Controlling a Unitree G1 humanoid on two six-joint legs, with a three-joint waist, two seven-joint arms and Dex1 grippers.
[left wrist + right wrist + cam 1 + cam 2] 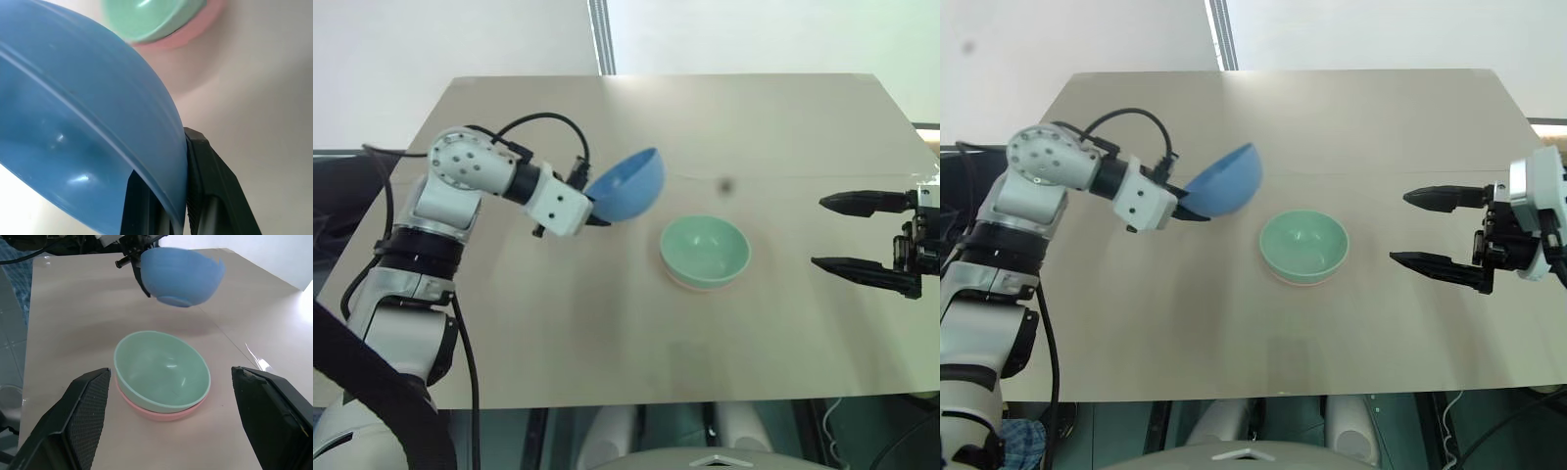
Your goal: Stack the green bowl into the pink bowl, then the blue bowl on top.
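Risk: slippage of the blue bowl (628, 184) is judged possible, since it is pinched at the rim alone and carried tilted, well clear of the desk (558, 323).
Cause: a thin rim grip leaves the bowl free to swing; an off-centre or tilted release could seat it askew on the stack or knock the stack aside.
Stack: the green bowl (705, 250) is nested in the pink bowl (161, 412), of which a narrow edge is seen beneath; both rest near the desk's middle.
Left hand (597, 213): clamped shut on the blue bowl's rim, pointed obliquely down toward the stack, bowl held just beside it and not yet above it.
Right hand (847, 233): spread fully wide, nothing held, raised beside the stack and aimed at it.
Stage: judged the last placement, not yet done.
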